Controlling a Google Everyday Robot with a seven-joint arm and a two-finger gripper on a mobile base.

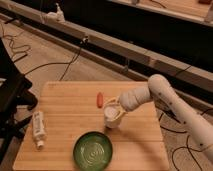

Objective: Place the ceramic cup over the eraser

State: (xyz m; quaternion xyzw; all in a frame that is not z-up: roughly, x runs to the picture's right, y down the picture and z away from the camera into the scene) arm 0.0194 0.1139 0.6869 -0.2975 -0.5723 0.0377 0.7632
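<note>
The small white ceramic cup (112, 114) is held nearly upright, just above the wooden table (65, 100) right of centre. My gripper (116, 111) at the end of the white arm (160, 95) reaches in from the right and is shut on the cup. The eraser is hidden; I cannot see it under or beside the cup.
An orange-red oblong item (99, 99) lies just left of the cup. A green bowl (93, 150) sits at the front middle. A white tube-shaped bottle (38, 128) lies at the left edge. A black chair (12, 100) stands left of the table; cables run on the floor.
</note>
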